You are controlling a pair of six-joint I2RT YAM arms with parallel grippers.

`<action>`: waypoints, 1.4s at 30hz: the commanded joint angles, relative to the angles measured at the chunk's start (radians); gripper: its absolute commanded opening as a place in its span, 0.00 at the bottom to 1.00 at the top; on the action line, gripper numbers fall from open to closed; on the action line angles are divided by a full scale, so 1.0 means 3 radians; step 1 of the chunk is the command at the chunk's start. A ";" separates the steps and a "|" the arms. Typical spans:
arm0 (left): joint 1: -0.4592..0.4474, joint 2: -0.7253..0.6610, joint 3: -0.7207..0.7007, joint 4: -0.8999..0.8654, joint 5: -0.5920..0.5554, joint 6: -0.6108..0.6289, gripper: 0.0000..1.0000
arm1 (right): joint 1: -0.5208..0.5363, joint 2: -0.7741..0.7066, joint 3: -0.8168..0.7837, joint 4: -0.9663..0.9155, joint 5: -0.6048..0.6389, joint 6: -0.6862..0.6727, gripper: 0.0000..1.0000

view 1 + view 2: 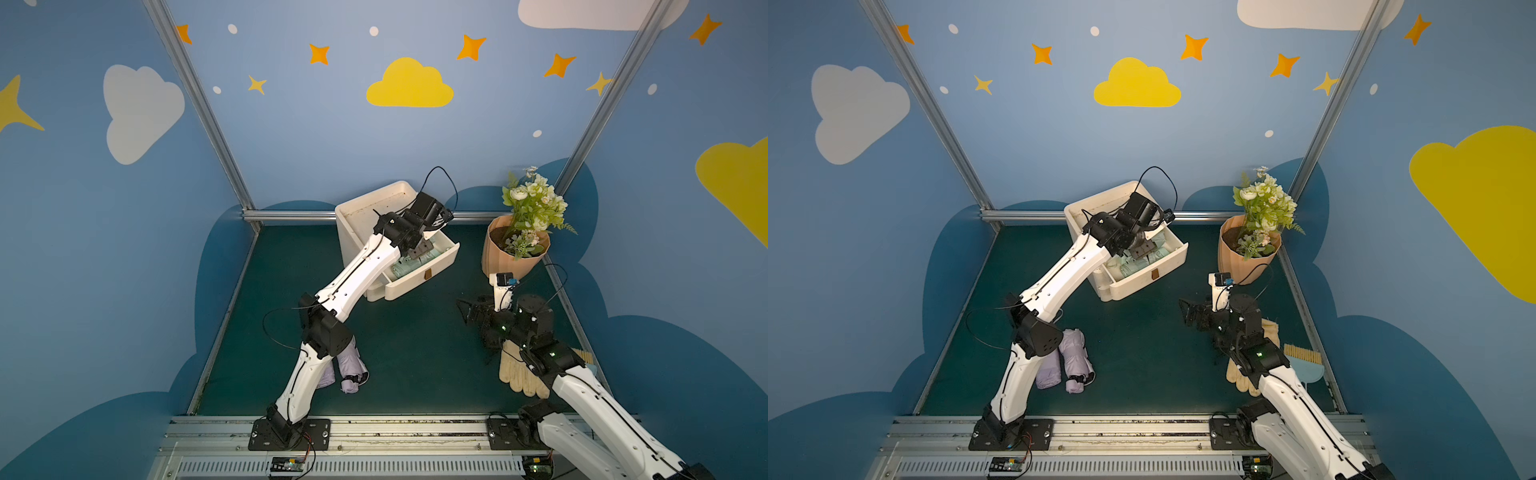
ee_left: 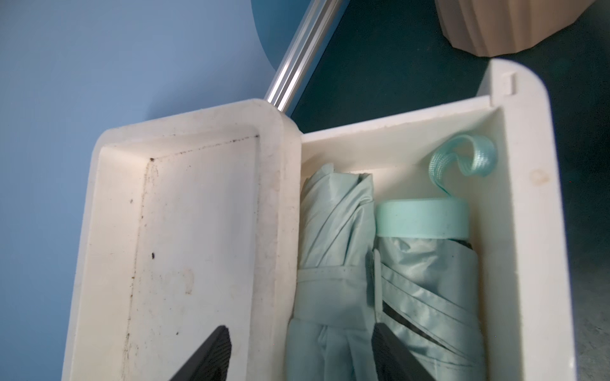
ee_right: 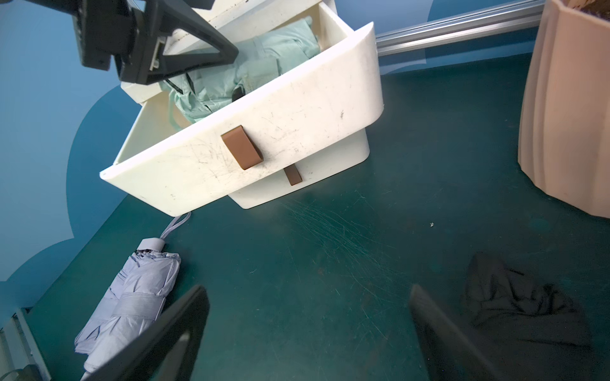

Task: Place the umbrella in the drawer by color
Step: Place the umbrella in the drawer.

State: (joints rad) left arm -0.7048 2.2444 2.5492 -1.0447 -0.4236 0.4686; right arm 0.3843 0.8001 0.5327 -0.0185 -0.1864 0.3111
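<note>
Drawer unit (image 1: 365, 216): one, white, at the back of the green counter (image 1: 415, 353).
- Drawers: two. The top drawer (image 3: 297, 115) is pulled out; the bottom drawer (image 3: 317, 179) is shut. Each has one brown tab.
- Mint umbrellas (image 2: 429, 264): two, folded, lying side by side in the top drawer.
- Lilac umbrellas (image 1: 1075, 357): two, folded, touching each other on the counter and partly under the left arm's elbow.
- Left gripper (image 2: 300, 328): above the open drawer, jaws apart and gripping nothing. One finger hangs over the unit's top, the other sits between the two mint umbrellas.
- Right gripper (image 3: 308, 290): low over bare counter, spread wide and empty.
- Flower pot (image 1: 498, 253): one, to the right of the unit.
- Black cloth (image 3: 515, 303): one, crumpled, near the right gripper.
</note>
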 commanded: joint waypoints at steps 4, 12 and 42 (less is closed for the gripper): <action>0.0015 0.0011 0.0113 0.0021 -0.0033 0.0006 0.77 | -0.0059 0.0033 0.0003 0.0016 -0.0110 0.0024 0.98; 0.0058 -0.0001 0.0030 -0.0061 -0.0115 -0.0054 0.76 | -0.0124 0.0120 0.0030 0.0029 -0.0242 0.0079 0.98; 0.0175 -0.0253 -0.0087 0.0022 0.0077 -0.0284 0.92 | -0.0322 0.0268 0.0030 0.0246 -0.0798 0.0353 0.98</action>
State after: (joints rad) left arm -0.6605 2.2265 2.4741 -1.0164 -0.4595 0.4206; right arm 0.3023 0.8577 0.5327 -0.0097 -0.3233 0.3695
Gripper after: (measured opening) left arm 0.904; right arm 0.982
